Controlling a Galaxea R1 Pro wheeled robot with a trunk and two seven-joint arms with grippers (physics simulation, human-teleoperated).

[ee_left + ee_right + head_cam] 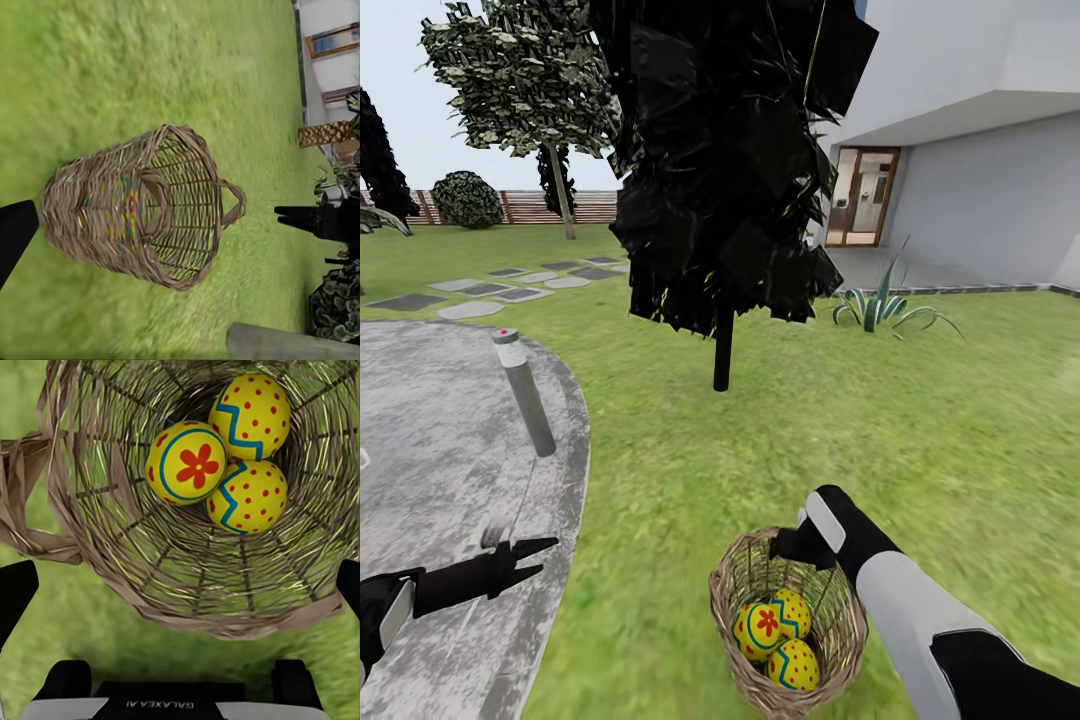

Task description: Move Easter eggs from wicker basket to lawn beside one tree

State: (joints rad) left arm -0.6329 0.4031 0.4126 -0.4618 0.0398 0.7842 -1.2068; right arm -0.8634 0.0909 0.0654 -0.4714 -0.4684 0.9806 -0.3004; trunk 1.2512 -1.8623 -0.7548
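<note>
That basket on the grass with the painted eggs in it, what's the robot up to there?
The robot is standing on the lawn over the wicker basket, which holds all three Easter eggs. Its right tool hangs at the basket's far rim, looking straight down at the eggs, but holds nothing. The left tool is open and off to the side over a grey paved area. No egg is out yet; a black-leaved tree stands just ahead.

Flat, bright daylight is rendered throughout; the lawn (780,440) is smeared soft toward six o'clock, without sharp shadows.
</note>
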